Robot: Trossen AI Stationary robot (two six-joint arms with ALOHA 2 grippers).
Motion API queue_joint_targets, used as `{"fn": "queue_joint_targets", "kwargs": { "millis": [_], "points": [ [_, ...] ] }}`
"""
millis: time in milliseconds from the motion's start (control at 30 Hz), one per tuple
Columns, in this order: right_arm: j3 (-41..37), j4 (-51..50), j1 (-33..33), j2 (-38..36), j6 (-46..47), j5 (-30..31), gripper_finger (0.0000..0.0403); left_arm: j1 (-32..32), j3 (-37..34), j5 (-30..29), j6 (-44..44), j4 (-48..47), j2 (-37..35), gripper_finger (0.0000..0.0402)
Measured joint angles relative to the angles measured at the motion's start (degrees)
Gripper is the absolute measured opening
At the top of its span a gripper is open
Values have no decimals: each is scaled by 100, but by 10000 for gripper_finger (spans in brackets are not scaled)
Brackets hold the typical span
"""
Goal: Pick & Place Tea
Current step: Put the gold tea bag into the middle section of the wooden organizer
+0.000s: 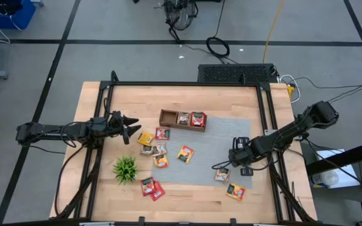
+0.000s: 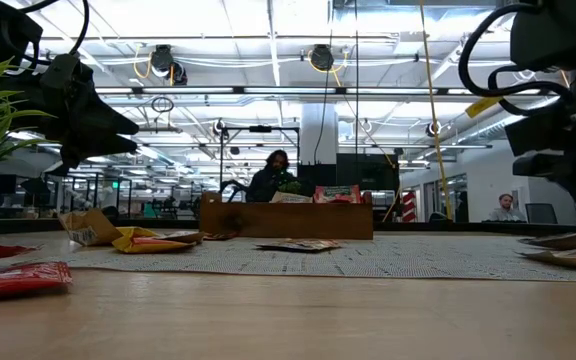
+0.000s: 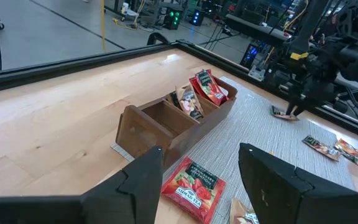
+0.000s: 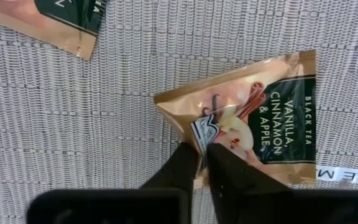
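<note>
Small tea packets lie scattered on the grey mat [image 1: 197, 164] and the wood, among them red ones [image 1: 152, 187] and yellow ones [image 1: 185, 153]. Two compartments of the wooden tray [image 1: 182, 119] hold packets [image 3: 207, 87]. My right gripper [image 1: 239, 159] points down at the mat's right part, shut on a tan packet [image 4: 260, 118] labelled black tea, vanilla, cinnamon and apple. My left gripper [image 1: 132, 129] hovers open above the table's left side, left of the tray [image 3: 148, 127], with a red packet [image 3: 191, 186] below its fingers. My right gripper pinches the tan packet between its two fingertips [image 4: 182, 165], at a raised crease [image 4: 205, 129] on its printed face near one side edge. The fingers come from above, pointing down. The rest of the packet looks flat on the mat.
A small green plant [image 1: 125, 168] in a white pot stands near the table's near-left part. More packets lie near my right gripper [image 1: 222, 174] [image 1: 235, 191], one of them [image 4: 61, 18] showing in the right wrist view. A black frame [image 1: 266, 113] borders the table. People sit in the room behind [image 2: 273, 175].
</note>
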Motion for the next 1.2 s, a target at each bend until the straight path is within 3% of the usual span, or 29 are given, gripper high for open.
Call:
{"fn": "queue_joint_targets", "kwargs": {
  "millis": [367, 500, 1200],
  "points": [
    [-3, 18, 0, -22, 210, -64, 8, 0, 1, 0, 0, 1, 0, 212],
    [160, -421, 0, -14, 272, 47, 8, 0, 1, 0, 0, 0, 0, 212],
    [2521, -3162, -365, 32, -739, 1117, 5, 0, 1, 0, 0, 1, 0, 212]
  ]
}}
